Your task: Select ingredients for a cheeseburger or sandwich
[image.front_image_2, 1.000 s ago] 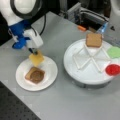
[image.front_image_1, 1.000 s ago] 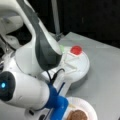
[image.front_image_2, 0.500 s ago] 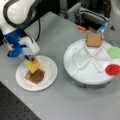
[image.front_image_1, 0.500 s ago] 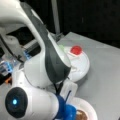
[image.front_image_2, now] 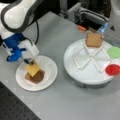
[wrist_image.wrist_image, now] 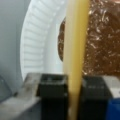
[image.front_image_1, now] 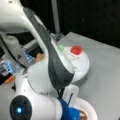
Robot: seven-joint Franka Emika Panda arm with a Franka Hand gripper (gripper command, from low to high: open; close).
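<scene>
My gripper [image.front_image_2: 29, 60] is shut on the yellow cheese square [image.front_image_2: 32, 68], held on edge just above the brown patty [image.front_image_2: 37, 77] on the white paper plate [image.front_image_2: 50, 72]. In the wrist view the cheese square [wrist_image.wrist_image: 75, 50] stands pinched between the two dark fingers [wrist_image.wrist_image: 51, 92], with the patty [wrist_image.wrist_image: 100, 37] right below. A tan bread square [image.front_image_2: 93, 40], green lettuce [image.front_image_2: 114, 52] and a red disc [image.front_image_2: 113, 69] lie in the white divided tray [image.front_image_2: 82, 75]. In a front view the arm hides most of the plate [image.front_image_1: 88, 110]; the red disc [image.front_image_1: 76, 50] shows.
The divided tray [image.front_image_1: 83, 67] stands on a front view's right of the grey table. Dark equipment with an orange piece [image.front_image_2: 82, 28] sits behind it at the table's back edge. A black perforated surface [image.front_image_2: 15, 107] lies at the bottom left.
The gripper has come down with the cheese square from above the plate to just over the patty.
</scene>
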